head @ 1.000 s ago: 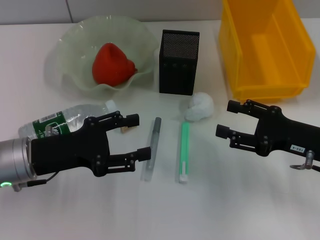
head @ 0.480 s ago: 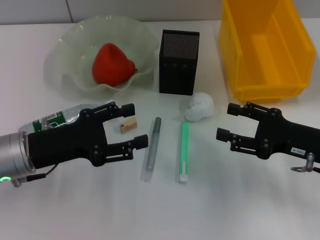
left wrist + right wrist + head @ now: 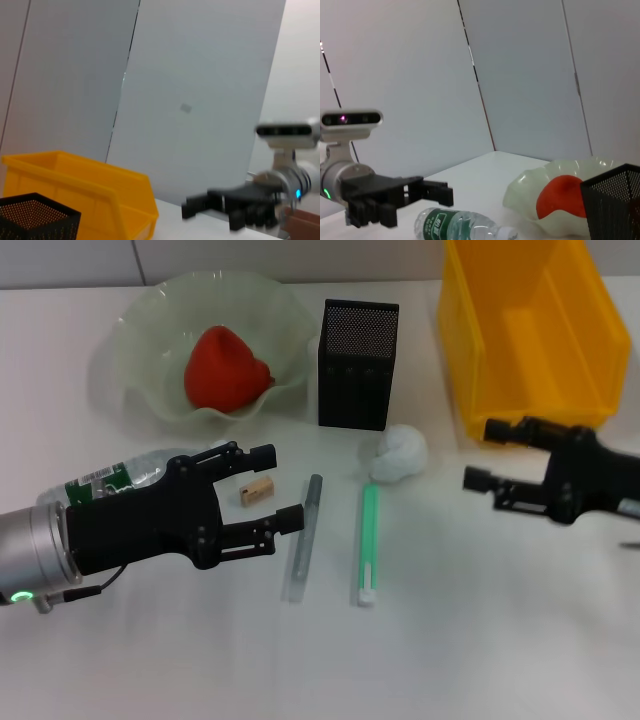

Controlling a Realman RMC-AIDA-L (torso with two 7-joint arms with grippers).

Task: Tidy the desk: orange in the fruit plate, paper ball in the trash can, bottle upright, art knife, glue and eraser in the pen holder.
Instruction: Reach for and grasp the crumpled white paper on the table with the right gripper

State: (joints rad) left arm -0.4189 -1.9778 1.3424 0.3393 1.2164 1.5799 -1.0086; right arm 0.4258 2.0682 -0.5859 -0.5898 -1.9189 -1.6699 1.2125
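The bottle [image 3: 110, 482] is seen lying on its side, mostly hidden beneath and behind the left gripper [image 3: 272, 488], its long axis running toward the white cap, which is covered by the fingers. The left gripper is held wide, nothing between its fingers. Just beyond and between its fingertips the eraser [image 3: 256, 491] is found; a little further out, past the lower fingertip, a grey pen-like stick [image 3: 303, 535] is laid with its long axis running away from the robot, and next to it a green stick [image 3: 368, 543] lies parallel.

The orange [image 3: 225, 369] is already seated in the fruit plate [image 3: 145, 350], well ahead of the left gripper, and the pen holder [image 3: 356, 363] stands beyond the sticks.

The paper ball [image 3: 399, 453] is placed between the two grippers — nearer to the right gripper [image 3: 489, 455], which is also spread wide and empty, its opening turned toward the ball. The trash can [image 3: 530, 335] is set just ahead of the right gripper.

The coming move is judged to turn on this: the ball lies straight out from the right gripper's open mouth — the bin close beside — so the right arm is the better placed.
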